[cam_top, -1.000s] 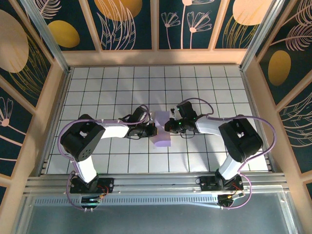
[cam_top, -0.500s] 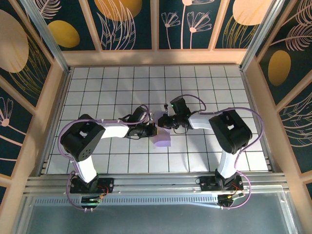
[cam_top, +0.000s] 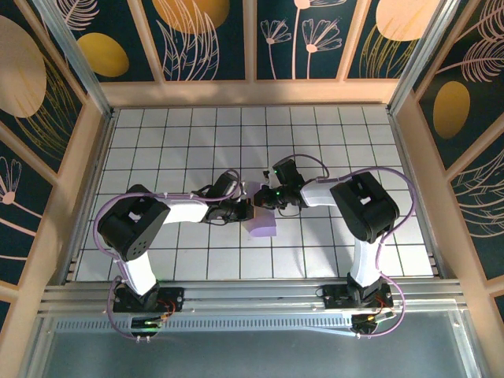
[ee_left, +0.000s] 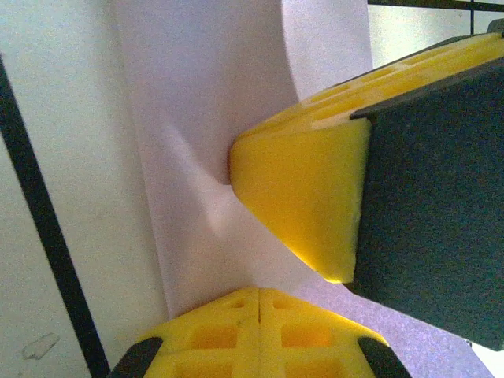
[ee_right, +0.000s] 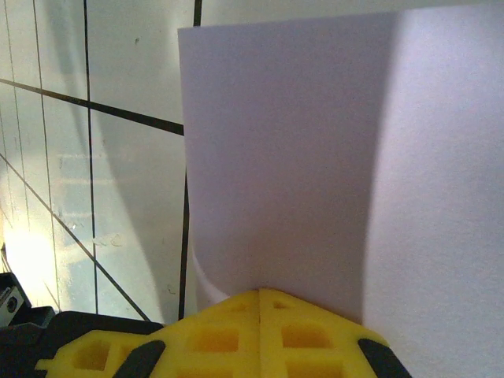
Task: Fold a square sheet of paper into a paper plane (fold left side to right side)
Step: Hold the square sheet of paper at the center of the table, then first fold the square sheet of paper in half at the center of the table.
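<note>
At the middle of the white gridded worktop (cam_top: 157,150), our thin lavender square sheet of paper (cam_top: 262,224) lies doubled over. Our left fingers (ee_left: 213,335) and right fingers (ee_right: 220,335), each pair pressed together, bear on it. We judge this the creasing step; next, press along the fold.

left tool (cam_top: 247,209) closed, right tool (cam_top: 263,197) closed, tips close together
</note>
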